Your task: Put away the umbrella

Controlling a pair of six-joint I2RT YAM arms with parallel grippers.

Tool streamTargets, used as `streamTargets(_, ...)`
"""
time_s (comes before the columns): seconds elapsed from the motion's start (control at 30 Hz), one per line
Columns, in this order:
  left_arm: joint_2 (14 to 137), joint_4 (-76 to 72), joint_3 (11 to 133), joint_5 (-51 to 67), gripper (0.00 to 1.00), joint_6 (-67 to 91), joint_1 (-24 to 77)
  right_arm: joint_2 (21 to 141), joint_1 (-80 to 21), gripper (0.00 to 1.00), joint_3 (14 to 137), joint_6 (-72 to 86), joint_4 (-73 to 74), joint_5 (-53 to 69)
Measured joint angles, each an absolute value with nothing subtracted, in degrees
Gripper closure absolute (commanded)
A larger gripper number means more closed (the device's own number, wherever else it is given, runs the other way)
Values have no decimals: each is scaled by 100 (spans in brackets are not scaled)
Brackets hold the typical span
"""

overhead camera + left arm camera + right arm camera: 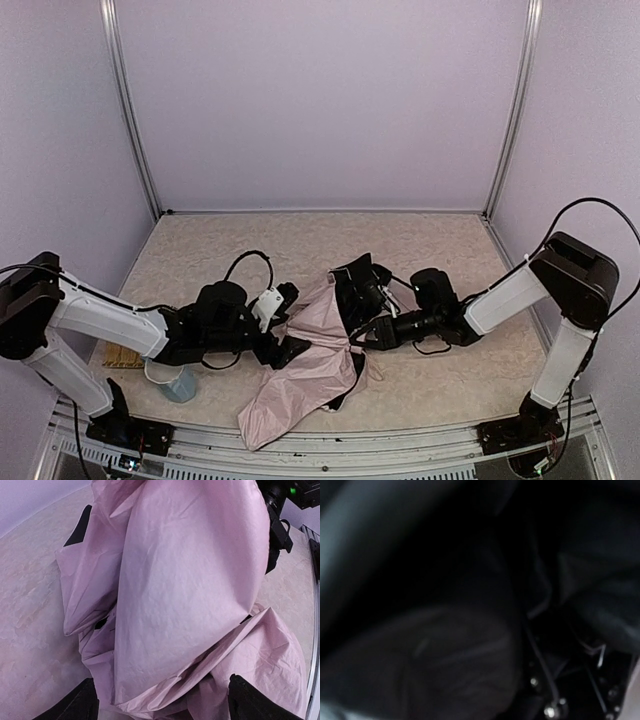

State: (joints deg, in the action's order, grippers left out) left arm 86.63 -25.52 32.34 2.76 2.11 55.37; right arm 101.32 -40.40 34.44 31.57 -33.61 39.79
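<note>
While the umbrella (310, 355) is seen slumped mid-tabletop (300, 240), half collapsed and far from bundled, it is flanked by both arms. Pink cloth is spread toward the near edge, and black lining (352, 288) is turned up at the far end. The left tool (167, 705) is held released, its fingers (80, 706) spread wide either side of a fold of pink cloth, with nothing clamped between them. The right tool (358, 338) is buried in the lining on the other side. Only dark cloth and thin ribs (542, 672) are shown by its camera, so whether it is clenched on anything cannot be told.

The step in hand is judged to be the gathering of the canopy, since the loose panels must be drawn in before anything can be wrapped or stowed. Little of the task is counted as done. For the next move, a firm hold among the ribs is called for on the right and a pinch on the loose fold on the left, so the cloth can be pulled flat and folded round. Care is needed that the ribs are not snagged.
</note>
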Motion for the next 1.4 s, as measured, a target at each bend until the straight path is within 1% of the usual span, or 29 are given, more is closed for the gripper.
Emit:
streamTargets(0.07, 8453, -2657, 3068, 270, 12, 191, 5537, 10116, -3986, 100, 3583, 3094, -3249, 4049)
streamTargets(0.17, 7690, -2888, 2657, 228, 9, 117, 5496, 9885, -3854, 100, 4034, 2775, -2711, 4198)
streamTargets(0.27, 6934, -3140, 2445, 263, 5, 80, 5328, 9402, -3623, 100, 4694, 2252, -2014, 4283)
streamTargets(0.37, 6589, -3424, 2397, 307, 2, 75, 5151, 8849, -3474, 100, 5572, 1527, -1321, 4309)
streamTargets(0.47, 6613, -3662, 2344, 403, 1, 73, 5103, 8392, -3437, 100, 6302, 888, -891, 4473)
streamTargets(0.57, 6803, -3747, 2346, 429, 1, 10, 5103, 8064, -3437, 100, 6698, 399, -587, 4803)
streamTargets(0.83, 7426, -4130, 2506, 34, 2, -517, 5028, 7808, -3439, 100, 6849, -307, 23, 5454)
streamTargets(0.9, 7618, -4254, 2606, 38, 4, -600, 5011, 7808, -3439, 100, 6849, -364, 80, 5542)
streamTargets(0.97, 7911, -4425, 2738, 64, 10, -655, 4998, 7808, -3457, 100, 6849, -390, 99, 5621)
streamTargets(1.03, 8252, -4582, 2880, 126, 26, -687, 4991, 7808, -3476, 100, 6849, -405, 102, 5693)
streamTargets(1.13, 8735, -4762, 3109, 259, 61, -687, 4980, 7808, -3520, 100, 6849, -434, 104, 5804)
streamTargets(1.17, 8892, -4823, 3194, 322, 74, -725, 4978, 7808, -3540, 100, 6849, -456, 113, 5837)
streamTargets(1.2, 9050, -4875, 3299, 414, 85, -729, 4960, 7808, -3553, 100, 6849, -478, 132, 5861)
streamTargets(1.23, 9198, -4928, 3409, 499, 94, -738, 4950, 7808, -3566, 100, 6849, -499, 163, 5885)
streamTargets(1.27, 9341, -4978, 3529, 574, 100, -740, 4936, 7806, -3581, 100, 6849, -530, 224, 5918)
streamTargets(1.4, 9863, -5100, 4099, 836, 100, -714, 4818, 7797, -3715, 100, 6851, -746, 482, 5948)
